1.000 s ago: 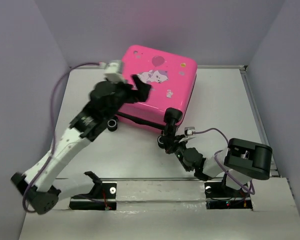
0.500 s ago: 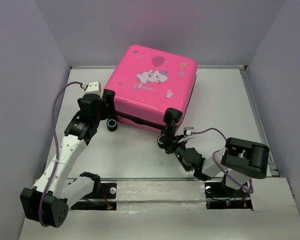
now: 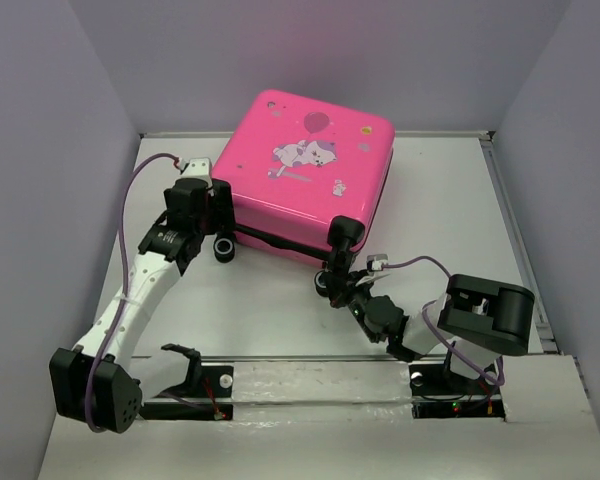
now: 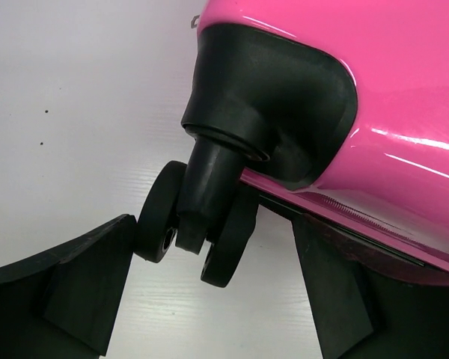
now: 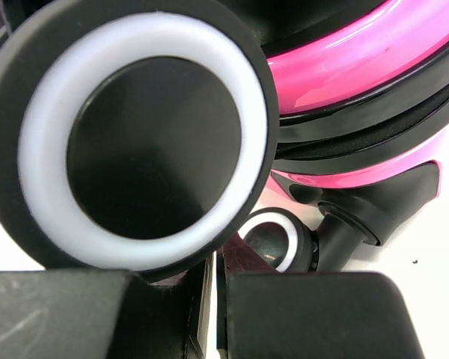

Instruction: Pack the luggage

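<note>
The hot-pink luggage [image 3: 305,170] lies closed and flat at the back of the table, cartoon print facing up. My left gripper [image 3: 218,225] is at its near-left corner. In the left wrist view the gripper [image 4: 209,299] is open, its fingers [image 4: 82,284] standing either side of a black twin wheel [image 4: 194,232] under the pink shell [image 4: 404,90]. My right gripper [image 3: 332,283] is at the near-right corner wheel. In the right wrist view the gripper [image 5: 213,314] is shut, with a black wheel with a white ring [image 5: 135,142] right in front of it.
The white table [image 3: 280,300] is walled in by grey panels on three sides. A raised rail [image 3: 510,220] runs along the table's right edge. A purple cable [image 3: 130,190] loops off the left arm, and another [image 3: 420,262] off the right arm.
My left gripper has come off the top of the luggage lid and moved down to the near-left corner wheel. The right arm and the luggage have stayed put.
</note>
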You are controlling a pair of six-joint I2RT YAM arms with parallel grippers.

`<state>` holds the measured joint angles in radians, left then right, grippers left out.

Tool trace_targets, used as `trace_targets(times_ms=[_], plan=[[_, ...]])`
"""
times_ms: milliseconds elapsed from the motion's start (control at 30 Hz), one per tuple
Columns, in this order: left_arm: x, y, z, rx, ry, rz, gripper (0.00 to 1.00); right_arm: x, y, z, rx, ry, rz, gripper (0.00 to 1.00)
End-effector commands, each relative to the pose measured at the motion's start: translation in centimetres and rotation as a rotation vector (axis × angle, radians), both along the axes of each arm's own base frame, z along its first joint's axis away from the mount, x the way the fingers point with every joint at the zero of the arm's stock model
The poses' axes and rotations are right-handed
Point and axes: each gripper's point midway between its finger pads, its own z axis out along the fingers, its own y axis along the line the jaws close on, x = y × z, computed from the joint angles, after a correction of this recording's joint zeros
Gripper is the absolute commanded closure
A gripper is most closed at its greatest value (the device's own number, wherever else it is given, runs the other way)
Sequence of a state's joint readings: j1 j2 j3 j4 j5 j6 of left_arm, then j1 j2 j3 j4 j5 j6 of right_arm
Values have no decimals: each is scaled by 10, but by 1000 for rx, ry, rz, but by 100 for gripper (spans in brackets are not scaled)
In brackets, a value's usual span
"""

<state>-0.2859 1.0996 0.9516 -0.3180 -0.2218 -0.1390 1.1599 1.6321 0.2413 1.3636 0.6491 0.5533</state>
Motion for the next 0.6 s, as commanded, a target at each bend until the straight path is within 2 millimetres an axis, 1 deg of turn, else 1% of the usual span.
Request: trace_targets(times_ms=[0, 33, 200, 233, 267, 300, 333, 367, 433, 467, 500, 533, 567], plan=[[7, 2, 3, 19, -13, -1, 5, -18, 23, 28, 118, -51, 132, 93], [7, 1, 2, 16, -13, -5, 7, -18, 23, 28, 118, -53, 130, 93], [6, 0, -4, 11, 2, -8, 22, -18, 22, 29, 117, -53, 127, 93], [6, -1, -4, 8, 1, -12, 30, -18, 22, 29, 117, -53, 127, 93], [6, -2, -4, 5, 0, -16, 35, -18, 21, 30, 117, -55, 127, 93], [7, -4, -5, -1, 1, -21, 52, -18, 21, 30, 117, -55, 127, 93], [6, -4, -6, -4, 3, -26, 52, -18, 21, 31, 119, -55, 127, 93], [7, -8, -7, -19, 1, -39, 69, -19, 21, 30, 115, -55, 129, 93], [5, -11, -14, -37, 13, -54, 83, -18, 20, 31, 109, -55, 126, 93], [6, -14, -15, -62, 14, -67, 94, -18, 19, 32, 104, -58, 124, 93], [4, -16, -18, -76, 18, -74, 94, -18, 18, 29, 88, -53, 121, 93], [4, -23, -17, -112, 13, -101, 94, -18, 16, 33, 92, -58, 115, 93], [2, -27, -16, -131, 7, -119, 94, -18, 14, 30, 74, -51, 112, 93]])
